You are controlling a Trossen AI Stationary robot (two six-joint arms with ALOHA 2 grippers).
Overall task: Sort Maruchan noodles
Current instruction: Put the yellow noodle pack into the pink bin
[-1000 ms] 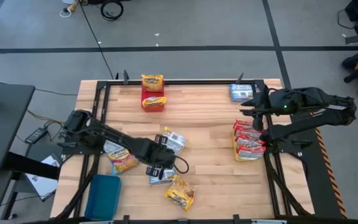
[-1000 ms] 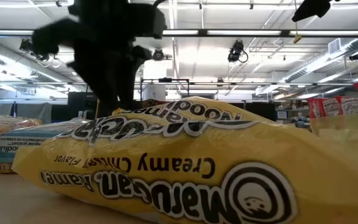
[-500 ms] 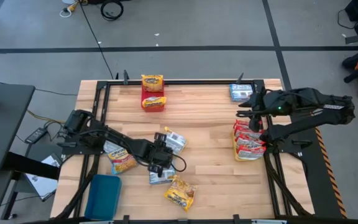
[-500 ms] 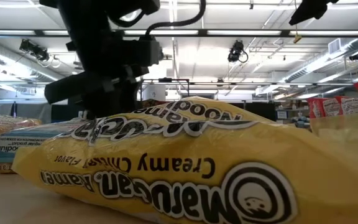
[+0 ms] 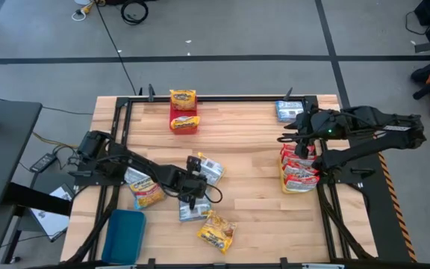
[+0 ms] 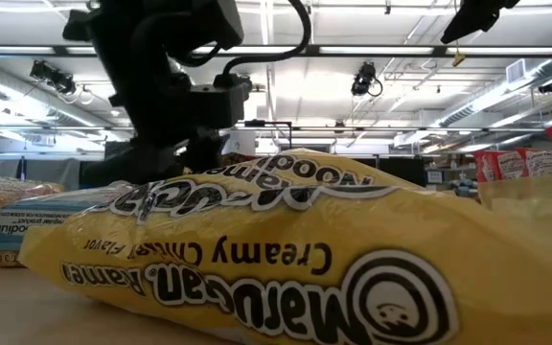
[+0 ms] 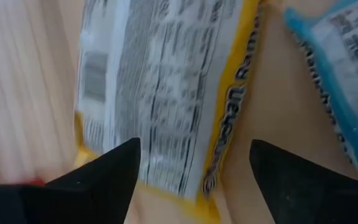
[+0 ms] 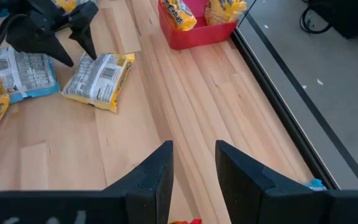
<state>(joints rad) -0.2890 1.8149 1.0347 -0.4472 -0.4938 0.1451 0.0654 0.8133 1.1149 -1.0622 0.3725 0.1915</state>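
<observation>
A yellow-edged noodle packet [image 5: 209, 169] lies label-down at the middle of the worktop [image 5: 245, 149], with a blue-edged packet [image 5: 193, 211] just nearer. The left end effector [image 5: 195, 181] hovers between them, fingers spread, gripping nothing. More packets sit in a red tray [image 5: 184, 119] at the far edge and stacked at the right. The right end effector [image 5: 286, 138] hangs above that stack, fingers slightly apart and empty.

Yellow-edged packet [image 7: 160, 93] between spread jaws
</observation>
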